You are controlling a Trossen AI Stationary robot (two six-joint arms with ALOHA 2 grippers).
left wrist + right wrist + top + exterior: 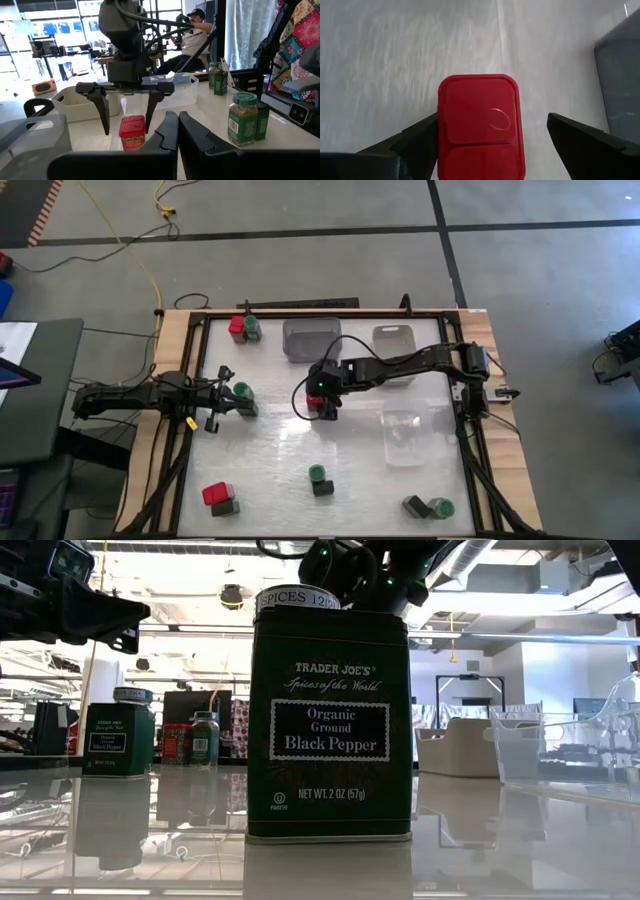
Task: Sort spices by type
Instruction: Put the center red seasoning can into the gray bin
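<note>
Wrist view alone shows right gripper (492, 145) wide around red-topped box (479, 125); left gripper (176, 131) closed.

Grey concrete floor (300, 210) with dark seams, yellow cable (140, 255) trailing; open workshop behind had bright ceiling lights (200, 570).

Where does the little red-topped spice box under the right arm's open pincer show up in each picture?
High view: red-topped box at table centre, beneath the right pincer.
Low view: not visible.
Left wrist view: mid-picture, between the fingers.
Right wrist view: centre.
Shared landmark: the right pincer.
</note>
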